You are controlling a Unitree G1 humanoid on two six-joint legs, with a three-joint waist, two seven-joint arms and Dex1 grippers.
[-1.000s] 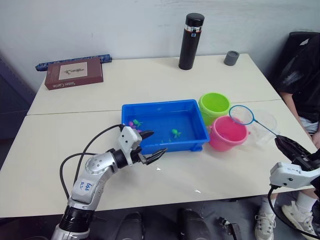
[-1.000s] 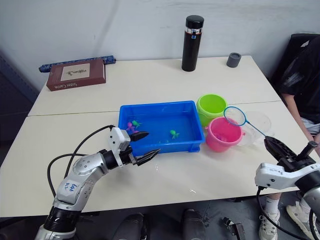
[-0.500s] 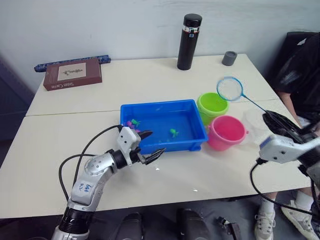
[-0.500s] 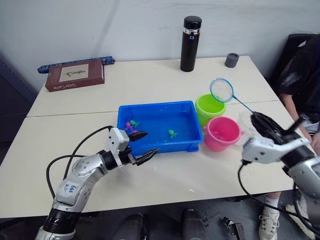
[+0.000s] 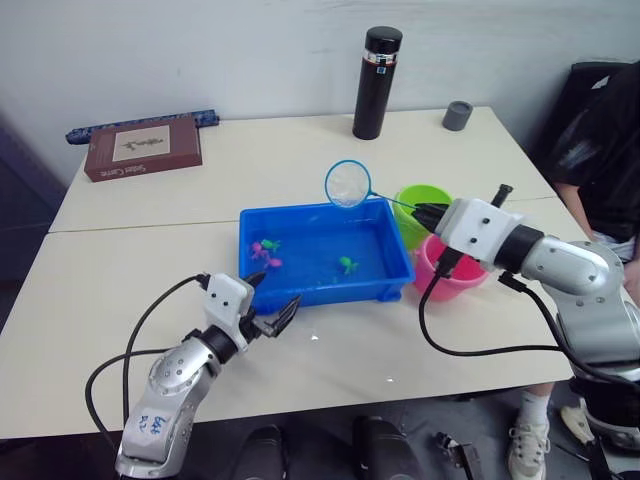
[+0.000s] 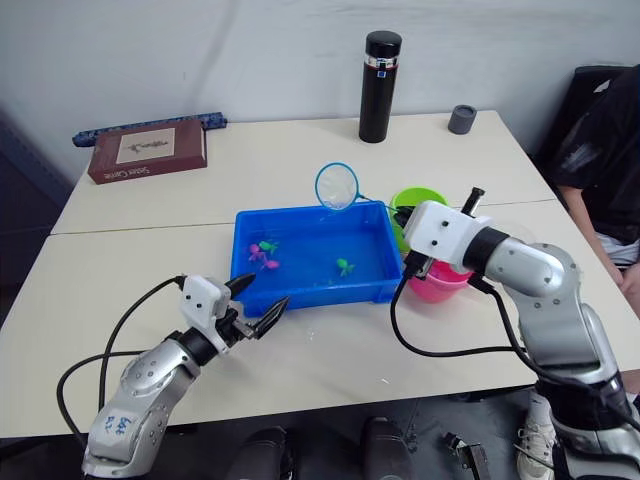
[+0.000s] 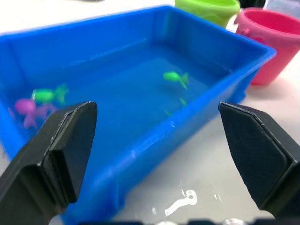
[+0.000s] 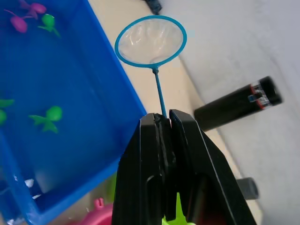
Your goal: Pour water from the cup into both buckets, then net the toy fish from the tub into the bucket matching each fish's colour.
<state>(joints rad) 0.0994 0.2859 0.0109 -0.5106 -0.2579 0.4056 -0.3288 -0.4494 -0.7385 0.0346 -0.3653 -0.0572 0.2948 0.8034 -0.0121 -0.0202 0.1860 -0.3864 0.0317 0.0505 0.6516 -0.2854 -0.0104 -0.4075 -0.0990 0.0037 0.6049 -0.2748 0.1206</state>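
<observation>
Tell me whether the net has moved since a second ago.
Yes. The net, held in the right hand, has swung toward the robot's left, from over the pink bucket to the far rim of the tub.

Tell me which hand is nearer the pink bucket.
Right. The right hand holds the net over the tub's far rim from just above the pink bucket; the left hand is open at the tub's front left corner.

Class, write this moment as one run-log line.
right gripper: shut on net | net: over tub's far rim | left gripper: open, near tub | fish: in tub
</observation>
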